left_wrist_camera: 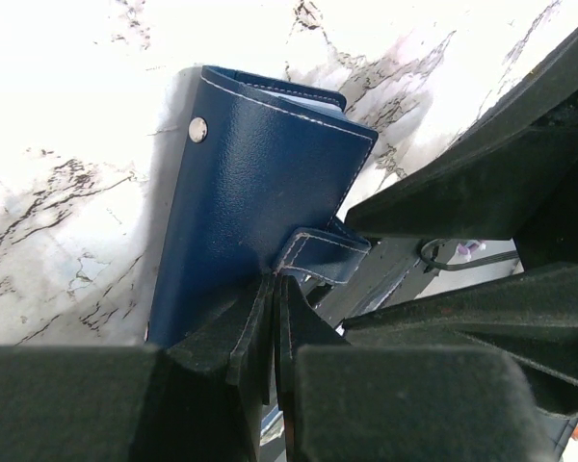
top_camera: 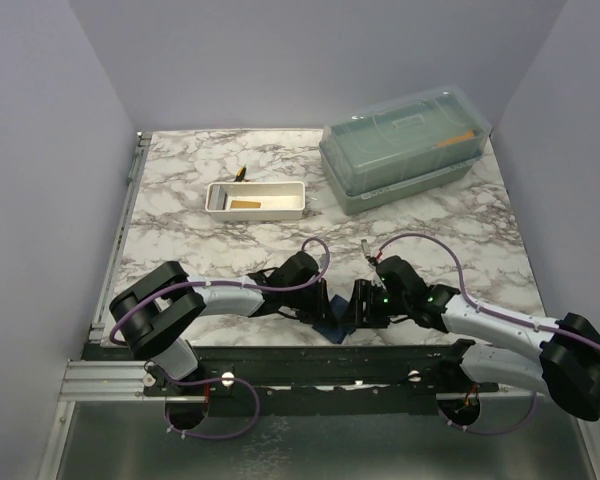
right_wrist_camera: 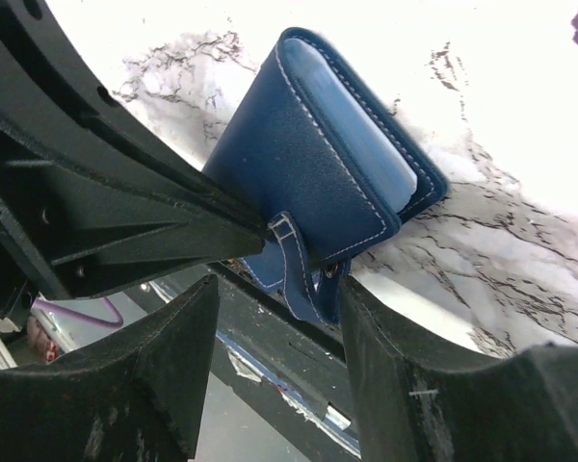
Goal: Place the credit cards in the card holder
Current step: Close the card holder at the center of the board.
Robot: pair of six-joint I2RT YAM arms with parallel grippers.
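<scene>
The navy-blue card holder stands folded and tilted on the marble near the table's front edge, between both grippers. My left gripper is shut on its lower edge, beside the snap strap. My right gripper is open, and the card holder's lower edge sits between its fingertips. The strap hangs between the jaws, close to the right finger. A pale blue pocket face shows at the card holder's open side. One orange-tan credit card lies in the white tray further back.
A large translucent green lidded box stands at the back right, with an orange strip showing through its lid. A small dark cylinder lies behind the tray. The black mounting rail runs along the front edge right beside the card holder.
</scene>
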